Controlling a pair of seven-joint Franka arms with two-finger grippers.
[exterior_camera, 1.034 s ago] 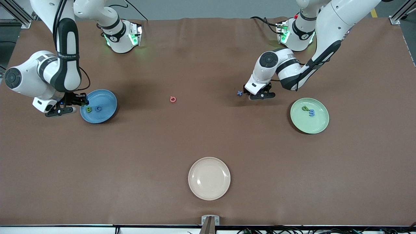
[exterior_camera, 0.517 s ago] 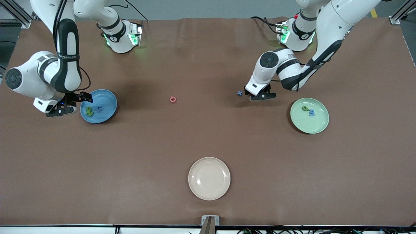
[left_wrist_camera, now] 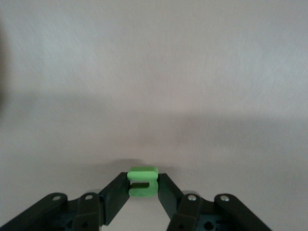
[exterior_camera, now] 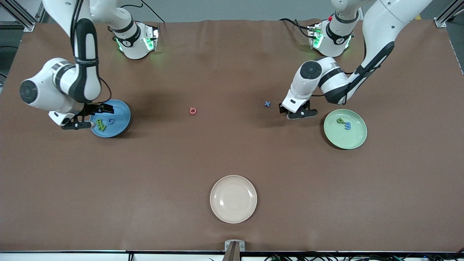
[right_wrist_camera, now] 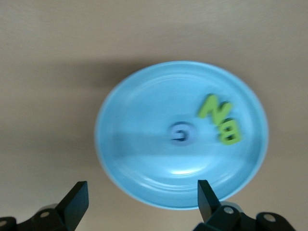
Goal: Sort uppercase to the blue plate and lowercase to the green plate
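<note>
Three capitals already in blue plate (exterior_camera: 115, 109) under wide-open right gripper (exterior_camera: 87, 116), so just carry green u (left_wrist_camera: 143, 181), pinched tight in left gripper (exterior_camera: 299, 111), gently toward green plate (exterior_camera: 357, 138) at 3 o'clock

The left gripper (exterior_camera: 298, 111) is hanging low over the desk (exterior_camera: 232, 156) with its fingers (left_wrist_camera: 115, 192) pinching a green letter (left_wrist_camera: 143, 182), while the right gripper (exterior_camera: 88, 116) is hovering with its fingers (right_wrist_camera: 77, 198) spread wide apart.
</note>
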